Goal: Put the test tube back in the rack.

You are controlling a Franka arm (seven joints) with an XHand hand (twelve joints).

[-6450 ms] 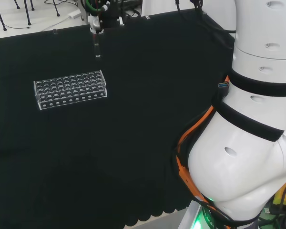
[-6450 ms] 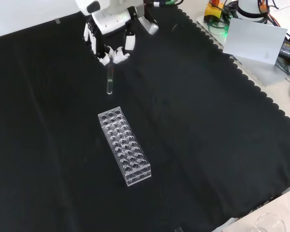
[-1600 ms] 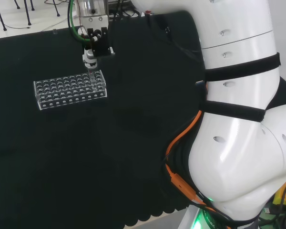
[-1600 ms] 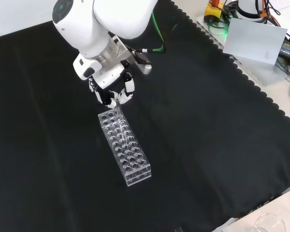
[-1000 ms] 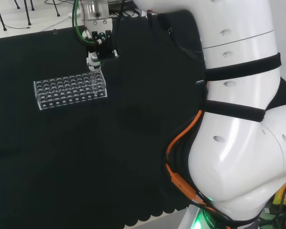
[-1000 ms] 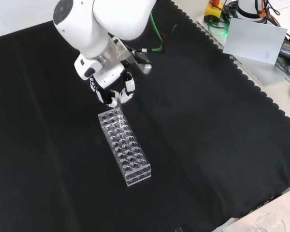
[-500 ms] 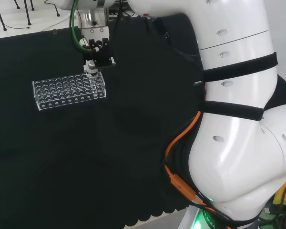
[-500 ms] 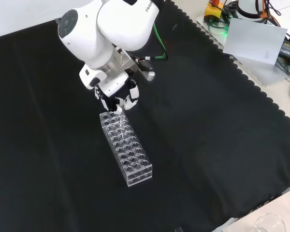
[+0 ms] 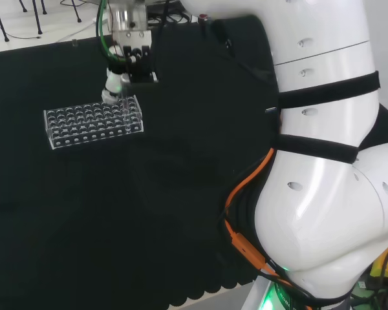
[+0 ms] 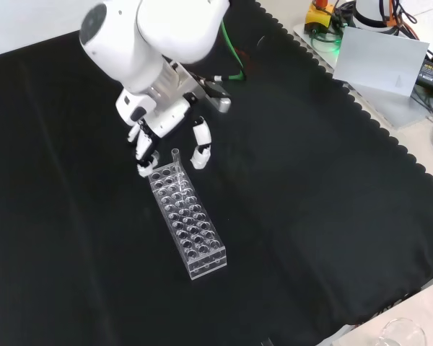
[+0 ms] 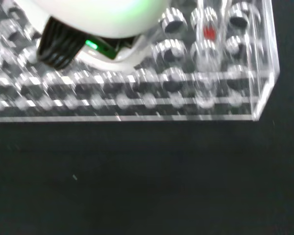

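Let go since half a sec ago: hand (image 10: 166, 119) fingers spread apart, test tube (image 10: 175, 160) upright in rack (image 10: 187, 222) just below.

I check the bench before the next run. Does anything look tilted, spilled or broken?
Nothing stands out. The tube stands upright in a hole at the rack's far end in the front view. The robot hand has its fingers spread around it. The cloth shows no spill.
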